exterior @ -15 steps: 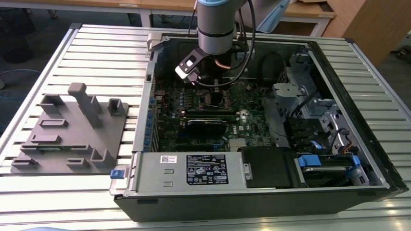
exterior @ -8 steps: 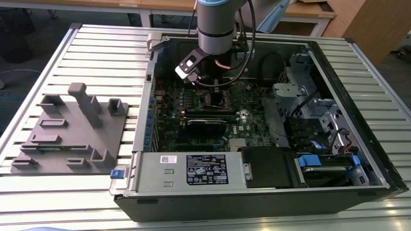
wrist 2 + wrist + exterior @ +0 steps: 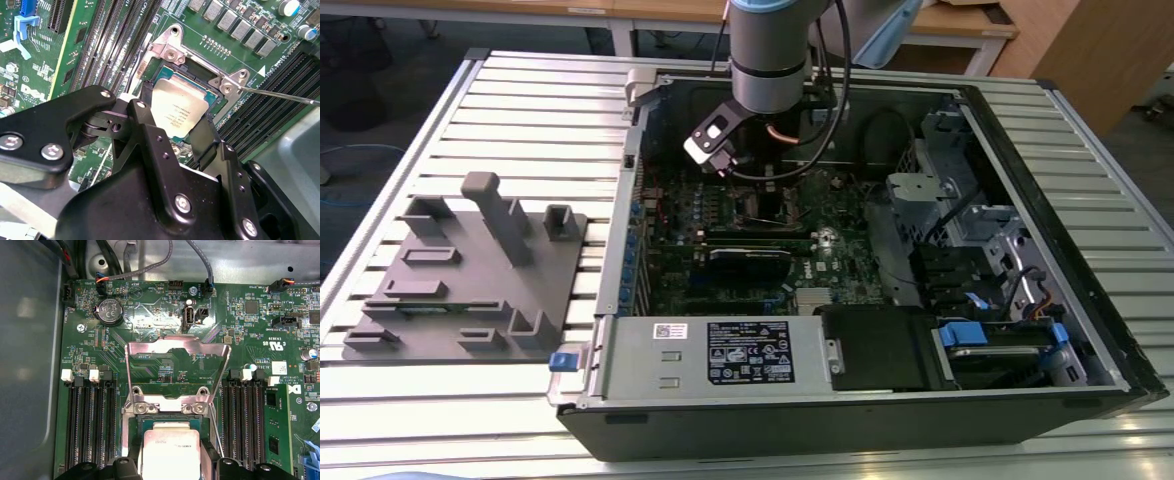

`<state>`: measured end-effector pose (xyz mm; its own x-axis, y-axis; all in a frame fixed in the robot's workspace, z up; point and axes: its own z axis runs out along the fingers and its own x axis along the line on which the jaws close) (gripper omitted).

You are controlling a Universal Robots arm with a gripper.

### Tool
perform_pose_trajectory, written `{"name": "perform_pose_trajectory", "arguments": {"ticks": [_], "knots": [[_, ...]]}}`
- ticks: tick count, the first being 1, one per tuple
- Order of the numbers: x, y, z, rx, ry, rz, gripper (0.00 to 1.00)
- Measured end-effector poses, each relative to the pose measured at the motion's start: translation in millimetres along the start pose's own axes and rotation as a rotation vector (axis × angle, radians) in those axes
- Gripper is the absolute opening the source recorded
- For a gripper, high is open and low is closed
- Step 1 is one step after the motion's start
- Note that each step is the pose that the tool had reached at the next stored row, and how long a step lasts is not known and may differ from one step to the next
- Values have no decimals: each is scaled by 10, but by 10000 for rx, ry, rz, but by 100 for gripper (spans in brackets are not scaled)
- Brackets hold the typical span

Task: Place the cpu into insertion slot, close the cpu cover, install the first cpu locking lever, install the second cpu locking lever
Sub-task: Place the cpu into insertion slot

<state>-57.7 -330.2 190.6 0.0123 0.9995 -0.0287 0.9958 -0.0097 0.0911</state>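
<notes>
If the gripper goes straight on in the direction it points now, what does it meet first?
Most likely the insertion slot, directly ahead of the gripper; the gap between them is unclear.

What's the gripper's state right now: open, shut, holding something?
Gripper: shut on the cpu, at the insertion slot; cpu cover stands open.

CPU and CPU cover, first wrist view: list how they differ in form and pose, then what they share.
The cpu is a solid plate; the cpu cover is an open frame. The cpu lies flat; the cpu cover stands swung up. Both are silvery metal.
</notes>
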Motion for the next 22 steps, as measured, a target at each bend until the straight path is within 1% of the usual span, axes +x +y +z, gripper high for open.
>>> {"name": "perform_pose_trajectory", "arguments": {"ticks": [22], "knots": [[0,-1,4,0,0,0,54]]}}
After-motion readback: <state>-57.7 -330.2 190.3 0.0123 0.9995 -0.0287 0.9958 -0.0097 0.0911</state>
